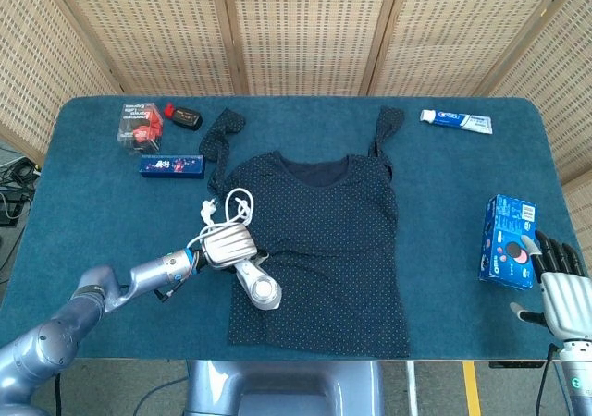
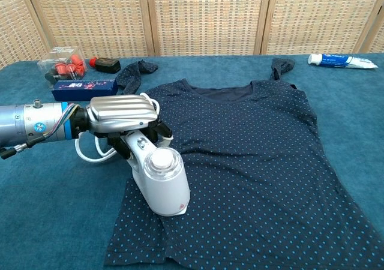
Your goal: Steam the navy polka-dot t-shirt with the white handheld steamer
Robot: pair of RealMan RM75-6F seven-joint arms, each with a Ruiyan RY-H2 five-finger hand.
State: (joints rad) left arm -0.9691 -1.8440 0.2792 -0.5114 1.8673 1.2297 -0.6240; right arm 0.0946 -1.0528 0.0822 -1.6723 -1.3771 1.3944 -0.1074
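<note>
Steaming pass: my left hand [image 2: 120,115] grips white handheld steamer [image 2: 159,179] over navy polka-dot t-shirt [image 2: 252,162]'s left hem; next, sweep rightward.

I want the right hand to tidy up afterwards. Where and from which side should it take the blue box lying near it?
Grip the blue box across its two long edges at mid-length, coming from above. It lies flat on the table, so only those narrow sides offer purchase. The right hand sits just beside its near end.
</note>
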